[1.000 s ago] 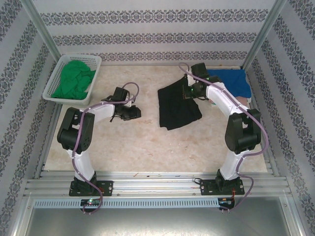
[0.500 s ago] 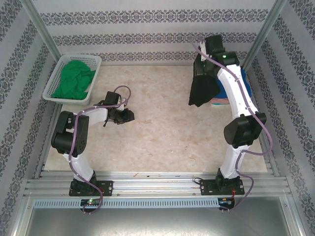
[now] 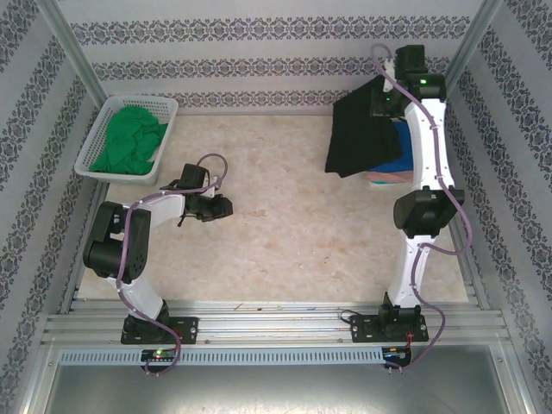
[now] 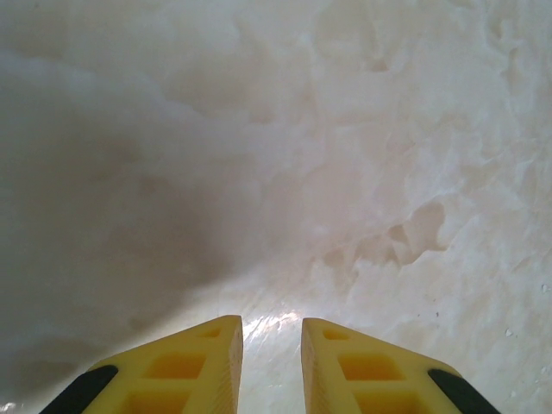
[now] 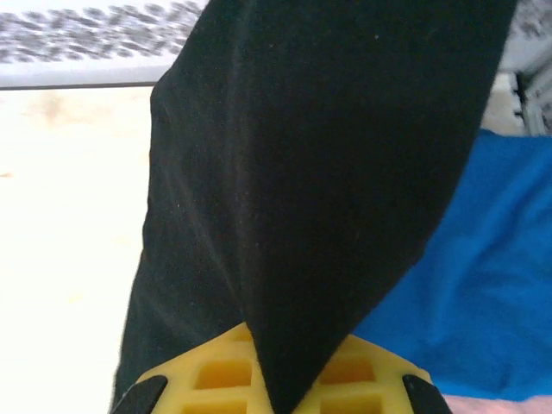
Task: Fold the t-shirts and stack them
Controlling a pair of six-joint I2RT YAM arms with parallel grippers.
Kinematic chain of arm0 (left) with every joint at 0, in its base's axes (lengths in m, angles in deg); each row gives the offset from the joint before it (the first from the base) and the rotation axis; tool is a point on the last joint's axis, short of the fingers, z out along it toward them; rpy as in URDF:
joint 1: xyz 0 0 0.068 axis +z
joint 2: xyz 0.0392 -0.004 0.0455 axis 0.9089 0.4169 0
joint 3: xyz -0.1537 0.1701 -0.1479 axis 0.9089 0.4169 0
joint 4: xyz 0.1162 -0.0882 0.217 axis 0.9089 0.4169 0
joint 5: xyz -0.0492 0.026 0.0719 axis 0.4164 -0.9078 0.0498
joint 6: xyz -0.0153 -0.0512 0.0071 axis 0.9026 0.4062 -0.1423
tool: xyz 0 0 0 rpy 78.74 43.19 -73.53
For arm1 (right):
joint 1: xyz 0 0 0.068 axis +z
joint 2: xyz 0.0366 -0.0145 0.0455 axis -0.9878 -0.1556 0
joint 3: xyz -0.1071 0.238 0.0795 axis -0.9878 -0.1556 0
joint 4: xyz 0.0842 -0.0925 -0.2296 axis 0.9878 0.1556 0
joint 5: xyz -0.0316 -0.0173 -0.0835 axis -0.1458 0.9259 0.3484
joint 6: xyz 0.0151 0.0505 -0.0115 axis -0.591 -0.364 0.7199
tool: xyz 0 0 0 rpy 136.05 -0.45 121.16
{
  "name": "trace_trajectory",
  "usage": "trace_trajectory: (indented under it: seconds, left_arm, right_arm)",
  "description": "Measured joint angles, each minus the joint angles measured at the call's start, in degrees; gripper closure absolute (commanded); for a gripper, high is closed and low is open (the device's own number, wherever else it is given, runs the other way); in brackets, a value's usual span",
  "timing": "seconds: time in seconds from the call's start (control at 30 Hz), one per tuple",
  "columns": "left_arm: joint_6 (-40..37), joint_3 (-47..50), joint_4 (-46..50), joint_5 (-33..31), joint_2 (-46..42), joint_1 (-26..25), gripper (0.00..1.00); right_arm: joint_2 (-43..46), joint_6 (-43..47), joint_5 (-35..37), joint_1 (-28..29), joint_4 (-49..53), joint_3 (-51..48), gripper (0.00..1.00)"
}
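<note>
A basket (image 3: 97, 145) sits at the table's (image 3: 285, 241) far left corner with a t-shirt (image 3: 129, 142) in it, my left gripper (image 3: 222, 207) is nearer and to its right, and at the far right (over the stacked t-shirts (image 3: 395, 169)) a hanging t-shirt (image 3: 360, 138) drapes from my right gripper (image 3: 384, 93)

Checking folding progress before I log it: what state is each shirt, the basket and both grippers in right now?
Basket: upright, holding one shirt.
Green t-shirt: crumpled in the basket.
Pink t-shirt: bottom of the pile.
Blue t-shirt: lying on the pink t-shirt.
Black t-shirt: lifted, hanging freely.
Right gripper: shut on the black t-shirt.
Left gripper: slightly open, empty.
</note>
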Motion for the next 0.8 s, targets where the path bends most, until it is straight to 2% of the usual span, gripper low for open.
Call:
trace_trajectory:
  seconds: [0.2, 0.57, 0.8]
  left_arm:
    - [-0.2, 0.0, 1.8, -0.2, 0.0, 0.0, 0.75]
    - [-0.2, 0.0, 2.4, -0.2, -0.4, 0.0, 0.75]
    - [-0.1, -0.1, 2.4, -0.1, -0.4, 0.0, 0.75]
  right_arm:
    - [0.2, -0.2, -3.6, -6.5, -7.0, -9.0, 1.0]
    - [5.4, -0.2, -14.5, -12.1, -18.9, -21.2, 1.0]
    - [6.5, -0.3, -18.6, -15.7, -25.3, -28.1, 1.0]
